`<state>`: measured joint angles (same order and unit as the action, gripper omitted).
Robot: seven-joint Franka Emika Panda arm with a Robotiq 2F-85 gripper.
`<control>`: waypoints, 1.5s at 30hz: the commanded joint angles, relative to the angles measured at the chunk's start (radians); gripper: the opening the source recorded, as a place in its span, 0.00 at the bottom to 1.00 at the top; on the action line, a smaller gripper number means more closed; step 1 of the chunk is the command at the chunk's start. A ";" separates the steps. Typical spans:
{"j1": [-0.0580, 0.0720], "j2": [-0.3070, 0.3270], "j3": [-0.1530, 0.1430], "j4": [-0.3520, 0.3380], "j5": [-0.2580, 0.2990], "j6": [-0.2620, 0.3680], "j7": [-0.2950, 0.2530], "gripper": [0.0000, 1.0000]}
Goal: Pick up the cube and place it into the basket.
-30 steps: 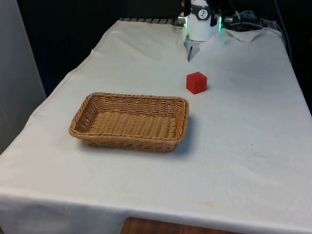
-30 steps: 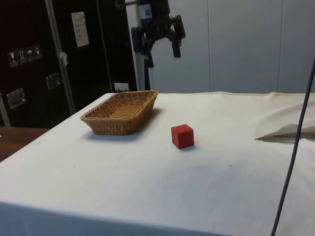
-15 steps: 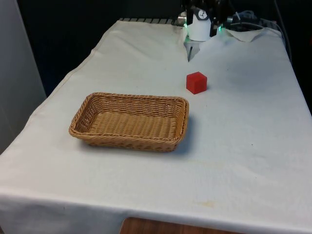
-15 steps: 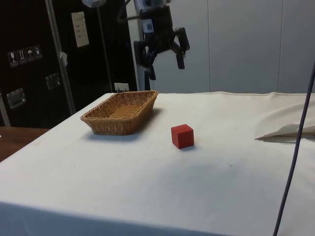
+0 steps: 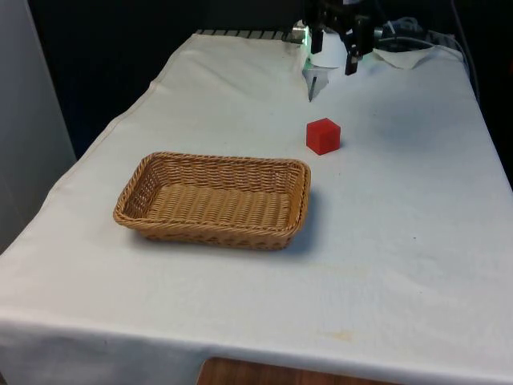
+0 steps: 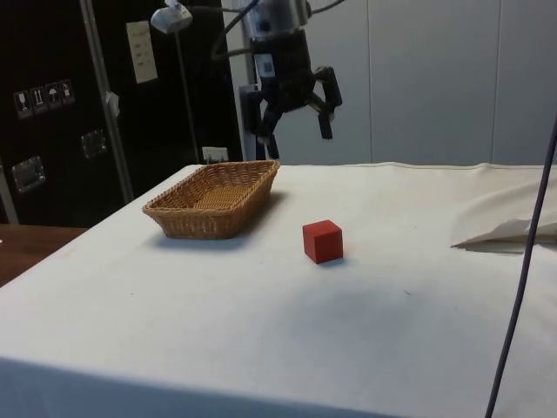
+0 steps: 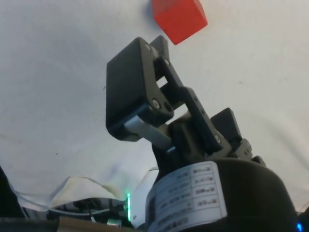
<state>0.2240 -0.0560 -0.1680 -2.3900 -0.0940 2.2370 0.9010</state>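
The red cube (image 5: 323, 135) sits on the white cloth (image 5: 401, 241) in the upper middle of the front view, a little to the right of centre, resting flat with nothing touching it. In the side view the cube (image 6: 323, 241) lies just right of the frame's centre, alone on the cloth (image 6: 261, 331).

The wicker basket (image 5: 215, 200) sits left of centre in the front view, lower in the frame than the cube and apart from it, its long side running across the picture. In the side view the basket (image 6: 214, 198) stands left of the cube, in the middle left of the frame, with dark cabinets (image 6: 52, 113) behind it in the upper left. I can see nothing inside it.

The gripper (image 6: 296, 129) hangs in the air in the upper middle of the side view, above the gap between basket and cube, well clear of the cloth. Its jaws are spread wide and hold nothing. In the front view the gripper (image 5: 333, 60) shows at the top edge, right of centre, higher in the frame than the cube. In the wrist view one black finger (image 7: 133, 96) stands in the middle of the frame with the cube (image 7: 179, 18) at the top edge beyond it, the two apart
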 commanded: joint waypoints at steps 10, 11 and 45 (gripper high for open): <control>0.001 0.026 0.009 -0.033 0.006 0.073 0.079 1.00; 0.001 0.030 0.010 -0.036 0.006 0.080 0.086 1.00; 0.000 0.086 0.038 -0.130 0.032 0.273 0.237 1.00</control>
<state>0.2240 0.0320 -0.1300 -2.5110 -0.0750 2.4880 1.1380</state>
